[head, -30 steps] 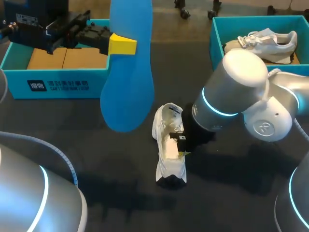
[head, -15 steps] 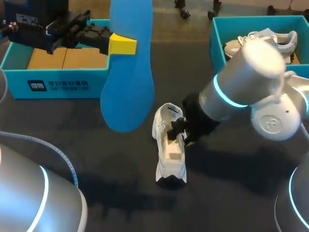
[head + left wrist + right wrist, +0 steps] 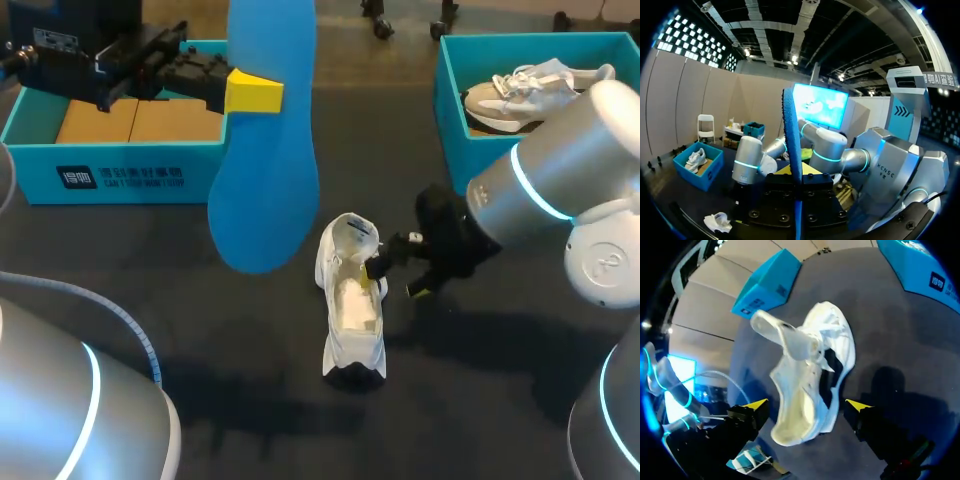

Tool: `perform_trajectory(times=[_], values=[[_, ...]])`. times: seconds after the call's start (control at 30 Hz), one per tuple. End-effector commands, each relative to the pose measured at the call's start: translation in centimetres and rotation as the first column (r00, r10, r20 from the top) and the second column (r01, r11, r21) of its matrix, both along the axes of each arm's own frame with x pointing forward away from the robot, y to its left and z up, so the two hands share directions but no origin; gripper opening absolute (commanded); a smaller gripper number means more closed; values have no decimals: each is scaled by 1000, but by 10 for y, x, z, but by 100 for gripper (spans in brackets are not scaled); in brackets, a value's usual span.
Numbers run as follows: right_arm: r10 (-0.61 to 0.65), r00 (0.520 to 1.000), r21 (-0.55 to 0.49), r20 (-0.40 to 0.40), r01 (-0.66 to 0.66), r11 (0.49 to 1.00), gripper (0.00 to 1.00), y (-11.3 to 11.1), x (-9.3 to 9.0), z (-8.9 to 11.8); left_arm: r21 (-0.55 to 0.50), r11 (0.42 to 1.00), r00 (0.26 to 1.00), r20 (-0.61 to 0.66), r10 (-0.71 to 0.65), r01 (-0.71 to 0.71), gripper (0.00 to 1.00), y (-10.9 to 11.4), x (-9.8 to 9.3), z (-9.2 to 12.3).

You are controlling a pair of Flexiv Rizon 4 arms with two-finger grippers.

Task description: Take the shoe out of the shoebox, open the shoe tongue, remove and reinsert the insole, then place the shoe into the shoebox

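Pulling back rightward, right tool (image 3: 397,287) hangs wide open beside the shoe (image 3: 352,315) on the desk (image 3: 150,290), tongue (image 3: 774,332) lifted; left tool (image 3: 250,92) grips the blue insole (image 3: 265,190) aloft. Reinsertion probably next.

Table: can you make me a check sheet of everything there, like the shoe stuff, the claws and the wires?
Surface: dark table, plain.
Job's things: white shoe lies on the table with its tongue lifted; blue insole is held up in the air; left shoebox holds only brown cardboard.
Clutter: right shoebox with another shoe inside.
Claws: left claw shut on the blue insole; right claw open, beside the white shoe's opening.
Cables: grey hose along the left arm.
Surroundings: walls, a large screen, a white chair.
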State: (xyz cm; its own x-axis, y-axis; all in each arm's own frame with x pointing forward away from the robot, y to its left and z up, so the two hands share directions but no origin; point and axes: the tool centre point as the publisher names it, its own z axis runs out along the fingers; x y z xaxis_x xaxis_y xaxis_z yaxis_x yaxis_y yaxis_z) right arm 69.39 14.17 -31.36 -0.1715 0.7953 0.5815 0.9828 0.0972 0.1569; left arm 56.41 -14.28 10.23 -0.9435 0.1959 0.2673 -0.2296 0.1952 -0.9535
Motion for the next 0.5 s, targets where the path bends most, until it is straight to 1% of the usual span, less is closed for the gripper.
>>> perform_trajectory(times=[0.03,0.07,0.1,0.17,0.2,0.23,0.43,0.5], values=[[0,1000,189,-19,4,982,100,-10,10,11,3,1000,1000,0,-3,3,0,-1,2,0],[-6,1000,217,-26,11,976,100,-13,14,19,3,1000,1000,0,-3,3,0,-1,2,0],[-6,1000,217,-26,11,976,100,-13,14,19,3,1000,1000,0,-3,3,0,-1,2,0],[-13,999,267,-38,22,963,100,-21,20,35,3,1000,1000,0,-3,3,0,-1,2,0],[-12,999,275,-41,23,961,100,-21,21,36,3,1000,1000,0,-3,3,0,-1,2,0],[-12,999,293,-42,24,956,100,-24,23,44,3,1000,1000,0,-3,3,0,-1,2,0],[-20,998,375,-67,43,926,100,-33,35,65,3,1000,1000,0,-3,3,0,-1,2,0],[-26,994,432,-106,69,899,100,-35,41,71,-43,999,990,140,-27,33,0,-2,10,5]])
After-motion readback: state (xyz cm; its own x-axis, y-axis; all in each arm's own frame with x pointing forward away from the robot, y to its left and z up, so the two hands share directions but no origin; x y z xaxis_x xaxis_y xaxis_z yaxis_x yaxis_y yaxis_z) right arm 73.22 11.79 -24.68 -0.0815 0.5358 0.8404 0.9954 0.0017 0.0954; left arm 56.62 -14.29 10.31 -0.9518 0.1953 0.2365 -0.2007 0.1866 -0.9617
